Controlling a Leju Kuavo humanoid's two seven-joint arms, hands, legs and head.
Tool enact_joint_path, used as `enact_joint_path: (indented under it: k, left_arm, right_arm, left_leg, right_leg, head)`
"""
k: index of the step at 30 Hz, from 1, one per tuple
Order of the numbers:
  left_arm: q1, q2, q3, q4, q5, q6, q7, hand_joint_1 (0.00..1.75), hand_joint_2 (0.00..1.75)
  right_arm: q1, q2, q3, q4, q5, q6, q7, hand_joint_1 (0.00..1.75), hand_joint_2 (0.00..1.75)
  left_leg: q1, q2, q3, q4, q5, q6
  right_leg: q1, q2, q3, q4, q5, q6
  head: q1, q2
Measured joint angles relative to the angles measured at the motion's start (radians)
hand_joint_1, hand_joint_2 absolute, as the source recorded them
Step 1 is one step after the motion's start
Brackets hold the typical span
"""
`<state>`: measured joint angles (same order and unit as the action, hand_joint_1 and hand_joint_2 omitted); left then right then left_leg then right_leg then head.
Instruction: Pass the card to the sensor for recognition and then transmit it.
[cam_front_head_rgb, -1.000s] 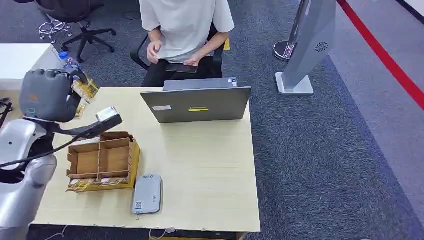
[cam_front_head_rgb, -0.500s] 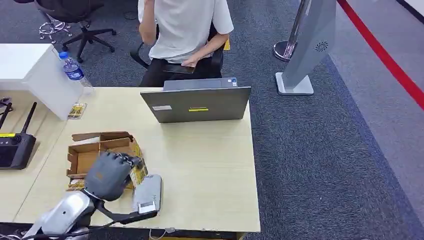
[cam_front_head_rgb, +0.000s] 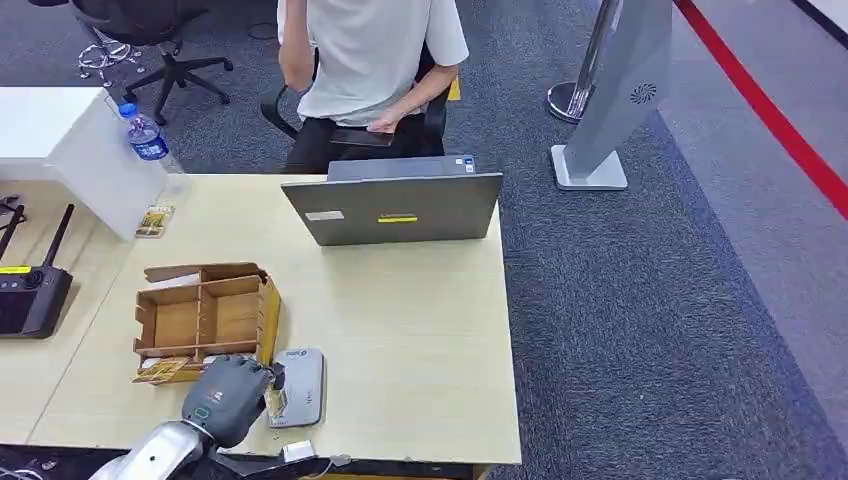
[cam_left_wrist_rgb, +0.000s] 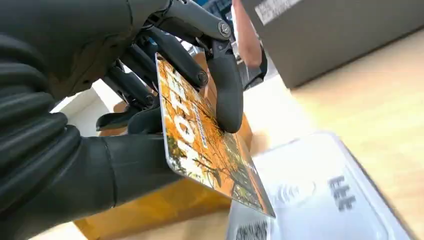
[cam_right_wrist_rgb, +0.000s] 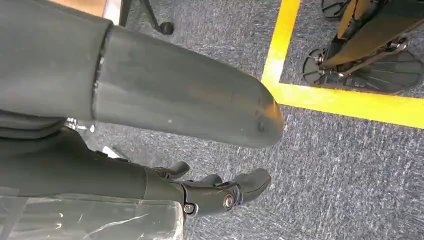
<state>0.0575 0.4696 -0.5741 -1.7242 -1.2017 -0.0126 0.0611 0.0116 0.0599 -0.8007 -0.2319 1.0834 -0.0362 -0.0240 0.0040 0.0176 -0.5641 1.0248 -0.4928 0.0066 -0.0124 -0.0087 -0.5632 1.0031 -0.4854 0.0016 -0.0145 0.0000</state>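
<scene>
My left hand (cam_front_head_rgb: 228, 398) is low at the table's front edge, just in front of the cardboard box. It pinches an orange card (cam_front_head_rgb: 275, 401) printed with autumn trees. In the left wrist view the card (cam_left_wrist_rgb: 205, 135) is held between the thumb and dark fingers (cam_left_wrist_rgb: 227, 95), tilted on edge, its lower corner just above the grey sensor pad (cam_left_wrist_rgb: 320, 200). From the head view the sensor (cam_front_head_rgb: 300, 385) lies flat right of the hand, and the card overlaps its left side. My right hand (cam_right_wrist_rgb: 220, 192) hangs over the carpet and holds nothing.
A partitioned cardboard box (cam_front_head_rgb: 205, 315) stands behind the hand, with loose cards (cam_front_head_rgb: 165, 370) at its front. A grey laptop (cam_front_head_rgb: 395, 208) and a seated person (cam_front_head_rgb: 370, 60) are at the table's far side. A black controller (cam_front_head_rgb: 30, 295), water bottle (cam_front_head_rgb: 148, 140) and another card (cam_front_head_rgb: 153, 222) are left.
My left hand came down with the card from high at the left, past the box, to the sensor's left edge at the table's front.
</scene>
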Motion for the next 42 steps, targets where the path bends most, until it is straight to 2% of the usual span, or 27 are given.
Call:
enact_joint_path:
  k: [8,14,17,21,24,28,31,35,38,42]
  left_arm:
    - [-0.008,-0.019,-0.013,0.041,-0.001,-0.004,0.003,1.75,1.75]
    - [-0.037,-0.068,-0.014,0.038,0.008,0.115,-0.010,1.75,1.75]
    - [-0.054,-0.101,-0.011,-0.002,0.008,0.170,-0.011,1.75,1.75]
    - [-0.096,-0.144,0.015,-0.076,0.010,0.215,-0.011,1.75,1.75]
    - [-0.129,-0.165,0.049,-0.113,0.016,0.220,-0.008,1.75,1.75]
    - [-0.248,-0.194,0.117,-0.127,-0.012,0.170,0.049,1.75,1.75]
    - [-0.372,-0.197,0.170,-0.091,-0.048,0.060,0.131,1.75,1.75]
    - [-0.583,-0.193,0.247,0.094,-0.089,-0.051,0.216,1.75,1.75]
    - [-0.697,-0.187,0.281,0.242,-0.106,-0.062,0.228,1.75,1.75]
    - [-0.793,-0.183,0.317,0.393,-0.107,-0.071,0.233,1.75,1.75]
  right_arm:
    - [0.001,0.001,-0.010,-0.004,0.020,0.004,0.000,0.00,0.00]
    - [0.003,0.007,-0.015,-0.011,0.039,0.000,0.000,0.00,0.00]
    - [0.008,0.015,-0.023,-0.016,0.054,-0.001,-0.006,0.00,0.00]
    - [0.013,0.022,-0.033,-0.024,0.082,-0.001,-0.012,0.00,0.00]
    - [0.015,0.024,-0.037,-0.027,0.100,-0.002,-0.014,0.00,0.00]
    - [0.013,0.026,-0.038,-0.029,0.135,-0.003,-0.019,0.00,0.00]
    - [0.012,0.026,-0.038,-0.029,0.165,-0.002,-0.018,0.00,0.00]
    - [0.005,0.026,-0.038,-0.029,0.198,0.003,-0.010,0.00,0.00]
    - [0.002,0.024,-0.038,-0.029,0.213,0.005,-0.006,0.00,0.00]
    - [-0.001,0.023,-0.038,-0.028,0.221,0.005,0.000,0.00,0.00]
  left_leg:
    - [0.000,0.000,0.000,0.000,0.000,0.000]
    - [0.000,0.000,0.000,0.000,0.000,0.000]
    - [0.000,0.000,0.000,0.000,0.000,0.000]
    - [0.000,-0.001,0.000,0.000,0.000,0.000]
    - [0.000,-0.001,0.000,0.000,0.001,0.000]
    - [0.000,-0.003,-0.001,0.000,0.003,0.000]
    - [0.001,-0.004,-0.001,0.000,0.005,-0.001]
    - [0.001,-0.003,-0.002,0.000,0.007,-0.002]
    - [0.001,-0.003,-0.002,0.000,0.008,-0.002]
    - [0.001,-0.003,-0.003,0.000,0.008,-0.002]
  right_leg:
    - [0.000,0.000,0.000,0.000,0.000,0.000]
    - [0.000,0.000,0.000,0.000,0.000,0.000]
    - [0.000,0.000,0.000,0.000,0.001,0.000]
    - [0.000,-0.001,0.000,0.000,0.001,0.000]
    - [0.000,-0.001,0.000,0.000,0.001,0.000]
    - [0.000,-0.003,0.000,0.000,0.002,0.000]
    - [0.000,-0.004,-0.001,0.000,0.002,0.000]
    - [0.001,-0.003,-0.002,0.001,0.006,-0.002]
    - [0.001,-0.003,-0.002,0.001,0.006,-0.001]
    - [0.001,-0.003,-0.002,0.001,0.006,-0.001]
  head:
    - [0.000,0.000]
    - [0.000,0.000]
    - [0.000,0.000]
    - [0.000,0.000]
    - [0.000,0.000]
    - [0.000,0.000]
    - [0.000,0.000]
    - [-0.001,0.000]
    - [-0.001,0.000]
    - [0.000,0.000]
